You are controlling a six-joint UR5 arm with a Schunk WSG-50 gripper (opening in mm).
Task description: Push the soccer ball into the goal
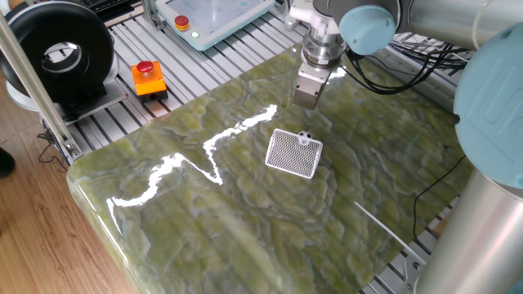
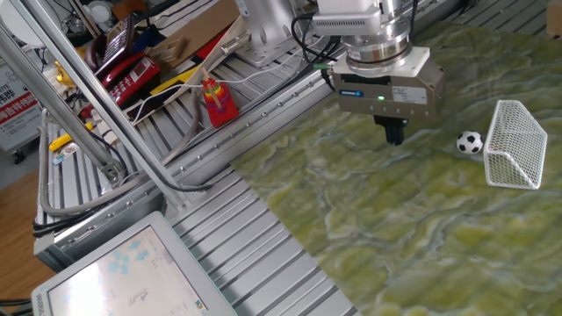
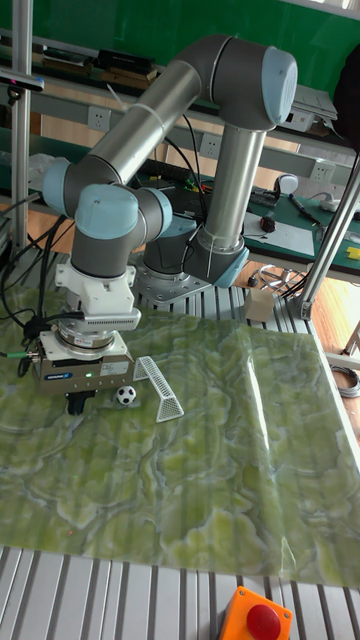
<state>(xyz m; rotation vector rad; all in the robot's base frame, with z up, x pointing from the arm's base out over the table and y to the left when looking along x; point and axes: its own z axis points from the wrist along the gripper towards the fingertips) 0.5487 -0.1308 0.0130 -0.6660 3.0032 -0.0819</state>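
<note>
End effector (image 2: 395, 136) clenched on nothing, near the black-patched white soccer ball (image 2: 470, 142) before the mesh goal (image 2: 514, 145)

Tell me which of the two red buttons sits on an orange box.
The red button left of the green tabletop, on the small orange box. The other button is set into the pale pendant farther back.

Taking the goal (image 2: 514, 145) as landmark: the soccer ball (image 2: 470, 142) sits just outside its open mouth, apart from the frame, blocking that entrance. Beyond the ball lies a strip of bare green surface (image 2: 421, 228), then the gripper (image 2: 394, 135), fingers closed together, low over the surface. On the goal's mesh-backed side and toward the near edge in one fixed view, the surface lies open.
</note>
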